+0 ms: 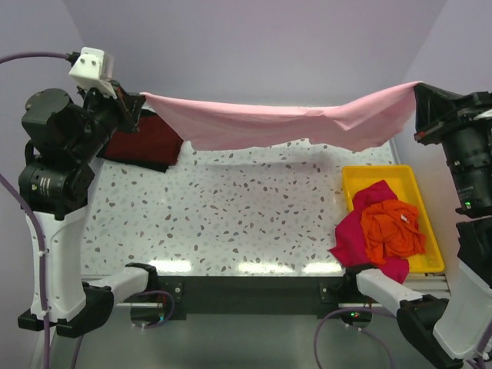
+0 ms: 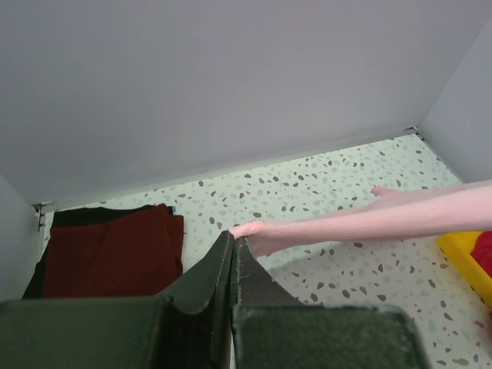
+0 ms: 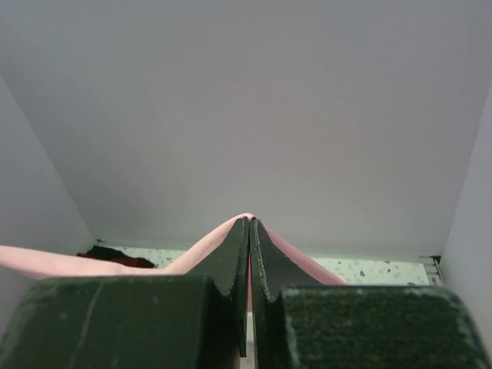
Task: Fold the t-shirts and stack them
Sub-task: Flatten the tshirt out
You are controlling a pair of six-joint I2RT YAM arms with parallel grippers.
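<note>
A pale pink t-shirt (image 1: pixel 284 123) hangs stretched in the air across the back of the table, held at both ends. My left gripper (image 1: pixel 141 100) is shut on its left end; the left wrist view shows the cloth (image 2: pixel 361 223) pinched at the fingertips (image 2: pixel 233 238). My right gripper (image 1: pixel 419 91) is shut on its right end (image 3: pixel 207 246). A folded dark maroon t-shirt (image 1: pixel 146 142) lies on a black one at the back left, also in the left wrist view (image 2: pixel 115 250). An orange t-shirt (image 1: pixel 392 227) lies crumpled on a magenta one (image 1: pixel 361 231) in the yellow tray.
The shallow yellow tray (image 1: pixel 369 175) stands at the right of the speckled table (image 1: pixel 231 223); the magenta shirt spills over its near left rim. White walls close in the back and both sides.
</note>
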